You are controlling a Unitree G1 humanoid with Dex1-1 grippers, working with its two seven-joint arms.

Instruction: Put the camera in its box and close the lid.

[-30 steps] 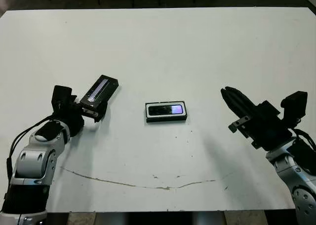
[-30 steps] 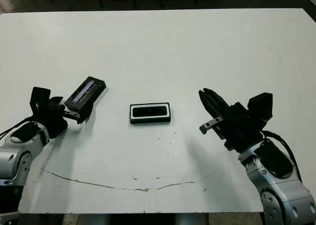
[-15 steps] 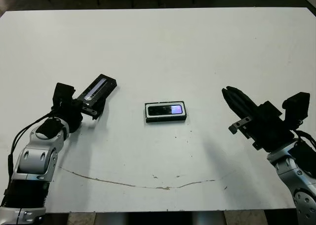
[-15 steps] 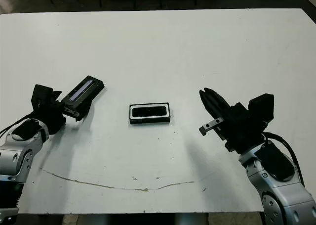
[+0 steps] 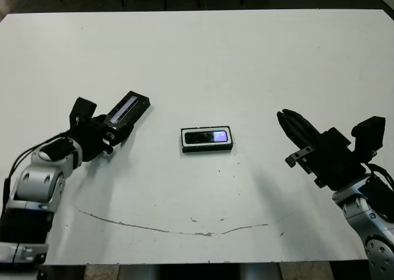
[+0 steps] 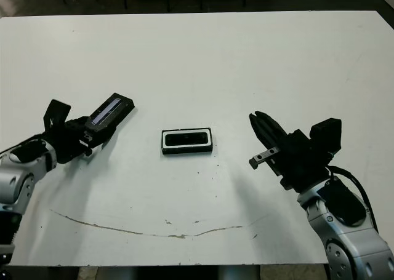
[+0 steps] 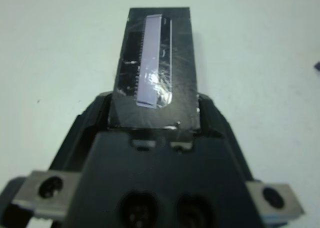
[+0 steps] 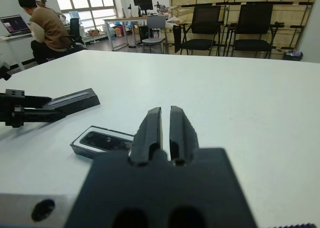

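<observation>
Black fingers of your left gripper clamp one end of the lid, which juts away from the wrist, window strip facing up, resting on the white table. At the middle you have the box lying flat with the camera inside it. Your right gripper hovers low on the right, pointing inward, its two fingers pressed together and holding nothing. Beyond the table stand chairs, desks and a seated person.

Left gripper clamped; right gripper jaws together.
</observation>
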